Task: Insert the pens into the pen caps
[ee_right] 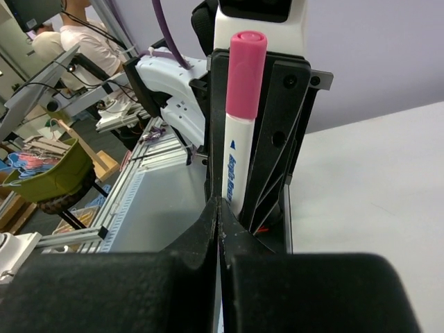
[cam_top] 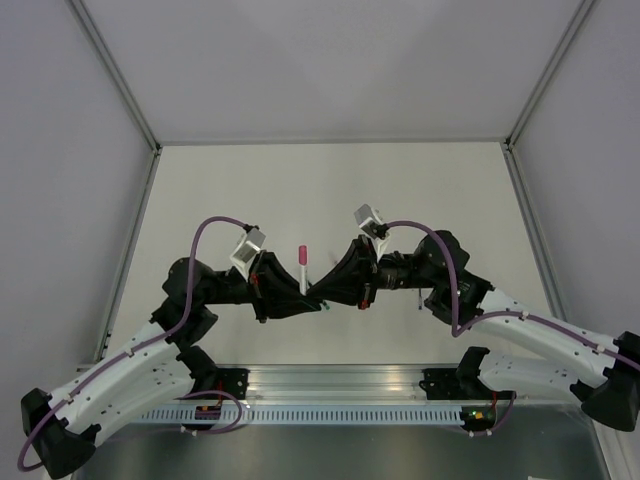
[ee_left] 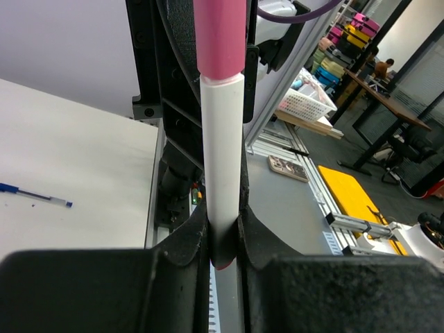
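This is a robotics lab. The white bench (cam_top: 330, 190) sits inside a walled aluminium frame (cam_top: 116, 80). Beyond it are worktables (ee_left: 388, 104), coloured bins (ee_left: 347, 31) and a person (ee_right: 50, 45).

White plastic pen (ee_left: 222, 159), pink tubular cap (ee_left: 220, 35) on top, stands upright in the left tool (ee_left: 223, 239); thin blue pen (ee_left: 35, 195) lies on the counter (ee_left: 76, 139).

The pen (ee_left: 222, 139) is smooth, faintly glossy plastic; the left hand (ee_left: 223, 239) is matt black plastic.
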Action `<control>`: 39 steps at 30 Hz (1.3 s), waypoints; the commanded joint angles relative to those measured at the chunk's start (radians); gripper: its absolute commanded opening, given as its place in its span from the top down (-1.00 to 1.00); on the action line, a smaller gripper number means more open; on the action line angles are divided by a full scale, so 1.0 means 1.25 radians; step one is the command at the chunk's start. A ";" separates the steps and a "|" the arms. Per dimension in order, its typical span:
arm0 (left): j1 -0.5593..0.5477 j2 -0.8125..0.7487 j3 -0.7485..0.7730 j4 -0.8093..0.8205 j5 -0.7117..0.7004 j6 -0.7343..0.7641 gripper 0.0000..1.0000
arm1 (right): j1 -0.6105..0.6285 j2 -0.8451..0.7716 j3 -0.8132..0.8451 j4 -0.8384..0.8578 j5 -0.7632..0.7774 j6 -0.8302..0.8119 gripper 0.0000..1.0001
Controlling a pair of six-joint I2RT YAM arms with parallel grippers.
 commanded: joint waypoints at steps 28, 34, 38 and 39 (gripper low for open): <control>-0.001 -0.040 -0.045 0.082 0.093 0.050 0.95 | 0.010 0.097 0.417 -0.386 0.098 -0.192 -0.17; -0.001 -0.036 -0.046 0.090 0.099 0.046 0.95 | 0.010 0.129 0.424 -0.353 0.070 -0.176 -0.20; -0.001 -0.038 -0.046 0.087 0.096 0.049 0.95 | 0.011 0.135 0.411 -0.343 0.056 -0.160 -0.18; -0.001 -0.039 -0.046 0.087 0.095 0.050 0.95 | 0.010 0.134 0.406 -0.320 0.054 -0.156 -0.18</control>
